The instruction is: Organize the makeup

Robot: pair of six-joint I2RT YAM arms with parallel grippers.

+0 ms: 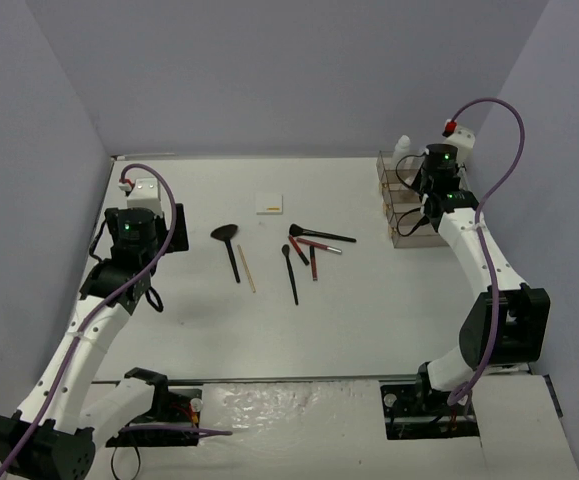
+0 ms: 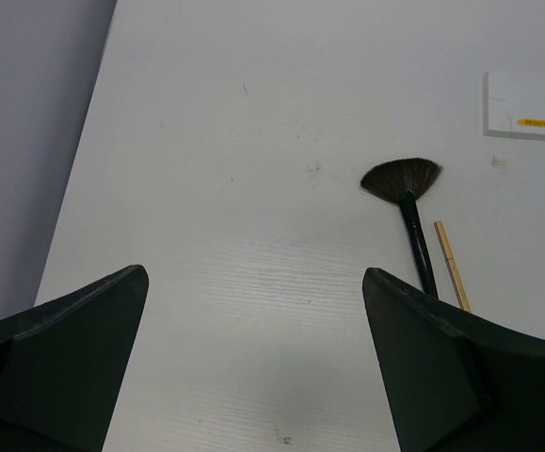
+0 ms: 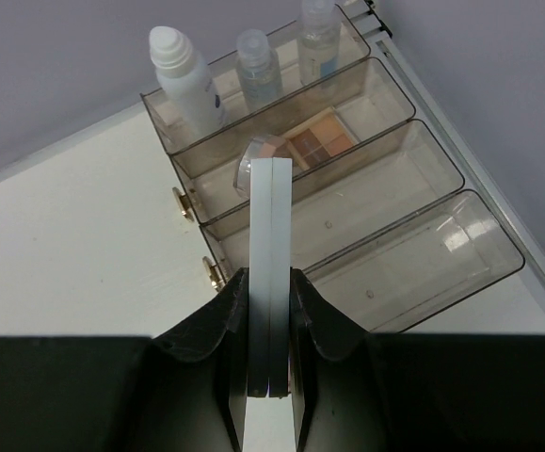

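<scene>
My right gripper is shut on a white square pad, held edge-on above the clear organizer. The organizer's back tier holds three white-capped bottles. The tier below holds a round pink compact and a brown palette. The two front tiers hold nothing. My left gripper is open and empty above the table's left side. A black fan brush, a tan pencil and a second white pad lie ahead of it to the right.
In the top view the organizer stands at the right, by the wall. Black brushes and red pencils lie mid-table, right of the fan brush. The second pad lies behind them.
</scene>
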